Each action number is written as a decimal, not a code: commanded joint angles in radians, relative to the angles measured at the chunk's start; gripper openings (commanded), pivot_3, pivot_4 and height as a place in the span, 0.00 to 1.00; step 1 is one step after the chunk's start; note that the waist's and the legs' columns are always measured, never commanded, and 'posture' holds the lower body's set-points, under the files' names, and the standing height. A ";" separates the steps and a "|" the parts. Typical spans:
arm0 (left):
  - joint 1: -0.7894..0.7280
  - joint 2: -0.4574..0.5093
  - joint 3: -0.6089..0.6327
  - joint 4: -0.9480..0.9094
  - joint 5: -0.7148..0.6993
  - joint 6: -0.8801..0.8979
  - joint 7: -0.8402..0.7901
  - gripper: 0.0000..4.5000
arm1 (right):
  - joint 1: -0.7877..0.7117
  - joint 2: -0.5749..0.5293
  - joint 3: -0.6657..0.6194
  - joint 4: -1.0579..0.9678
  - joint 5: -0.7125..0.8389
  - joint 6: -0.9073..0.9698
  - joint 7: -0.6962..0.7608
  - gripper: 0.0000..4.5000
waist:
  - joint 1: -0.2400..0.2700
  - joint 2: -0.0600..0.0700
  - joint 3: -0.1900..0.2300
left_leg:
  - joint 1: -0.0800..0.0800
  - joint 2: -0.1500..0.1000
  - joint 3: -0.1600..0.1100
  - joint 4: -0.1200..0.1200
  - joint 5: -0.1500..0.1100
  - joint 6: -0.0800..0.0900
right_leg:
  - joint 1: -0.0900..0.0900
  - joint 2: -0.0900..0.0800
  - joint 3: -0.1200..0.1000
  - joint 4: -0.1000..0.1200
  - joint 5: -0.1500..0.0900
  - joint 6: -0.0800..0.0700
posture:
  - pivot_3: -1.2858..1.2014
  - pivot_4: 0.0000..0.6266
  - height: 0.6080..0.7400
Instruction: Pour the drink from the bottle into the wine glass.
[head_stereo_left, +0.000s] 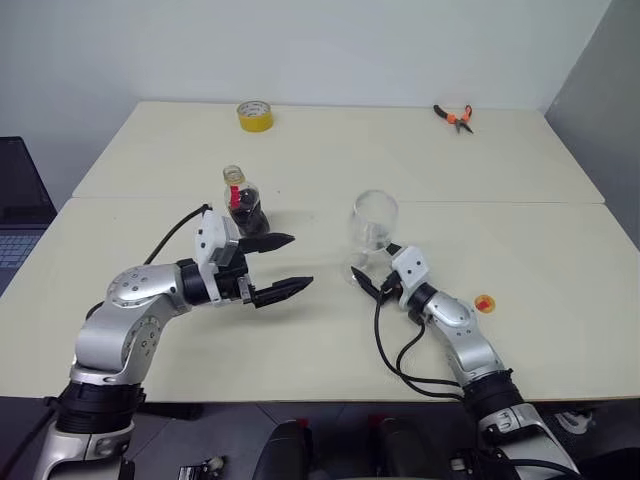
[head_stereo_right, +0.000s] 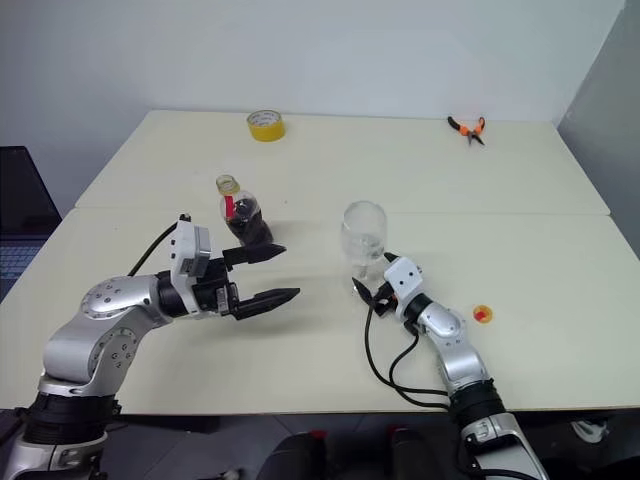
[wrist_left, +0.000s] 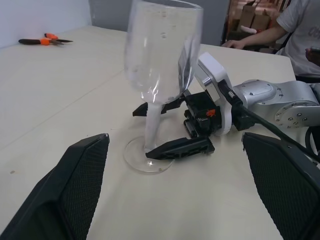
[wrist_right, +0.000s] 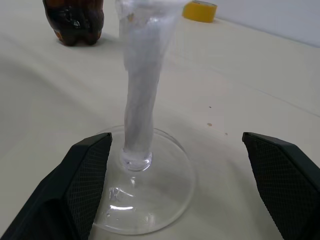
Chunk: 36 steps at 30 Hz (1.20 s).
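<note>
Bottle (head_stereo_left: 244, 203) of dark drink (head_stereo_left: 250, 216) standing uncapped on table (head_stereo_left: 520, 230), just beyond left gripper (head_stereo_left: 285, 266) hovering fully open and empty, wine glass (head_stereo_left: 373, 228) standing upright, right gripper (head_stereo_left: 366, 281) straddling its stem wide open, gripping nothing.

The table (head_stereo_left: 300, 340) has a smooth, matt cream top. The glass (head_stereo_left: 375, 222) is clear and glossy, its foot catching highlights in the right wrist view. The bottle (head_stereo_left: 246, 206) is clear, shiny plastic with a ribbed body, dark drink (head_stereo_left: 250, 217) showing through. The left gripper (head_stereo_left: 282, 266) and right gripper (head_stereo_left: 368, 283) have matt black fingers (wrist_left: 75, 195) with a fine cross-hatched grip texture; the arms are brushed silver metal with white plastic housings. The tape roll (head_stereo_left: 254, 115) looks glossy yellow. The pliers (head_stereo_left: 455, 116) have orange rubbery handles.
</note>
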 joint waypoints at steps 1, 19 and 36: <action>-0.008 -0.004 0.003 -0.008 0.007 -0.025 0.001 1.00 | 0.011 -0.019 0.001 -0.036 -0.008 0.017 0.000 0.99 | 0.001 0.000 0.000 | 0.000 0.000 0.000 0.000 0.000 0.000 | 0.000 0.000 0.000 0.000 0.000 0.000 | 0.52 0.24 1.00; 0.015 -0.040 0.019 -0.019 0.041 -0.062 0.066 1.00 | 0.155 -0.115 -0.011 -0.449 0.134 0.178 0.111 0.99 | 0.007 0.001 0.001 | -0.001 0.000 0.000 0.000 0.000 0.000 | 0.000 0.000 0.000 -0.001 0.000 0.000 | 0.52 0.24 1.00; 0.224 -0.206 0.131 -0.057 0.160 -0.216 0.417 1.00 | 0.400 -0.381 -0.237 -1.131 0.642 0.683 0.170 0.99 | 0.005 0.001 0.001 | 0.000 0.000 -0.002 -0.001 0.000 0.000 | 0.002 -0.001 -0.002 -0.003 0.000 0.000 | 0.52 0.24 1.00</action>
